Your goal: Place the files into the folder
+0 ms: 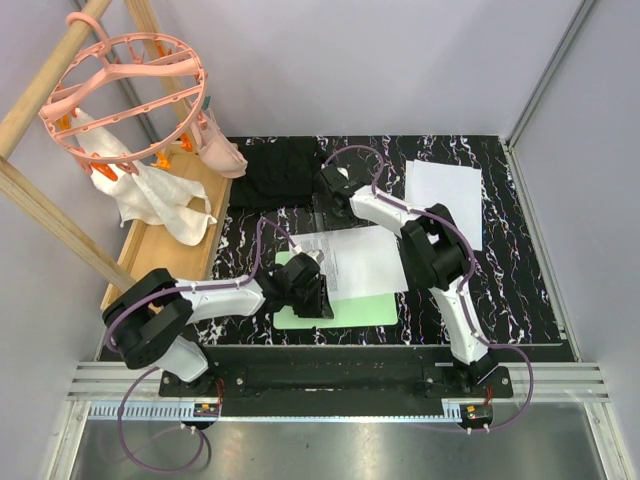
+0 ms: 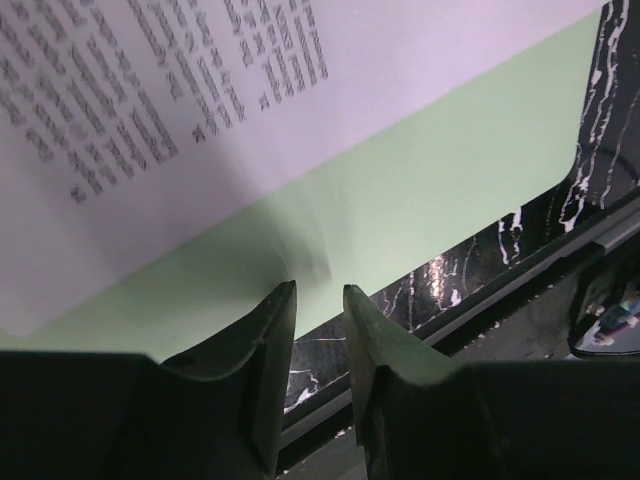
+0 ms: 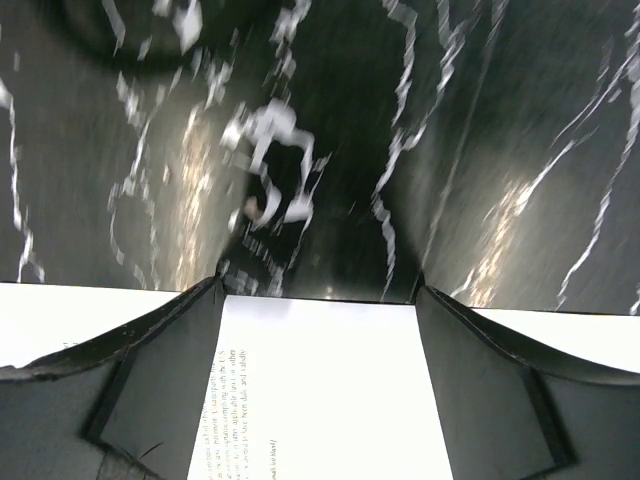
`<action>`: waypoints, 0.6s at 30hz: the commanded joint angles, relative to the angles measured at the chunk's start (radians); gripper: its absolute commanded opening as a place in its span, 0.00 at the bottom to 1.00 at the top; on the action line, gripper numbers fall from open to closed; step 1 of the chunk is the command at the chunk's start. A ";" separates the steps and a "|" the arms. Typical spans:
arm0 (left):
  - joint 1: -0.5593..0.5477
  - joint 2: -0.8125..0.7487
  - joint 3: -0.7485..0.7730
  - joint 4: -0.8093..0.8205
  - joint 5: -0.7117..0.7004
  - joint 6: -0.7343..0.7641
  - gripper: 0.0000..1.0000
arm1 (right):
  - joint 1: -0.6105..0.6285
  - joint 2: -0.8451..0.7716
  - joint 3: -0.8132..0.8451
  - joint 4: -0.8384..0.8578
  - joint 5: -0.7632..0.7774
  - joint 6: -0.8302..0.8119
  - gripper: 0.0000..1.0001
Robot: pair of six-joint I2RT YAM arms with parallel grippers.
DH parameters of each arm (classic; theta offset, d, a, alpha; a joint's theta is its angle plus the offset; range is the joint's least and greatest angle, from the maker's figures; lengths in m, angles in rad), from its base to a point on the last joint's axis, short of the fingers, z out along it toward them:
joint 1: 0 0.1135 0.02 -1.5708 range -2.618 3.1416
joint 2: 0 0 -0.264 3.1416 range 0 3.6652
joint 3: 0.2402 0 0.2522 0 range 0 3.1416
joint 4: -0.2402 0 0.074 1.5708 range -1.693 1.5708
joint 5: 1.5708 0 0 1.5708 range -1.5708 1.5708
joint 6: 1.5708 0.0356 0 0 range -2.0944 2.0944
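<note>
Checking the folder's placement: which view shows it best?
Top external: the folder lies under a printed sheet, its near edge visible. Left wrist shows just one corner up close; right wrist, none.

Robot lab test booth, plain grey partition walls, black marble-patterned table, left arm and right arm bolted beside an aluminium rail, purple cables trailing, wooden frame carrying a pink drying hanger.

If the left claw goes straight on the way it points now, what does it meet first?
Probably the green folder: the left claw has its tips right at the folder's near edge, and the printed sheet lies beyond. How high the tips are is unclear.
</note>
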 commanded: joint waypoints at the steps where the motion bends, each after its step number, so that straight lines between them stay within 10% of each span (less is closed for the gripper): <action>1: -0.003 0.025 -0.034 0.078 -0.009 -0.036 0.33 | 0.034 -0.052 -0.096 -0.039 -0.028 0.000 0.83; 18: -0.025 -0.177 -0.011 0.034 0.053 0.041 0.52 | 0.036 -0.186 -0.209 -0.014 -0.087 0.163 0.85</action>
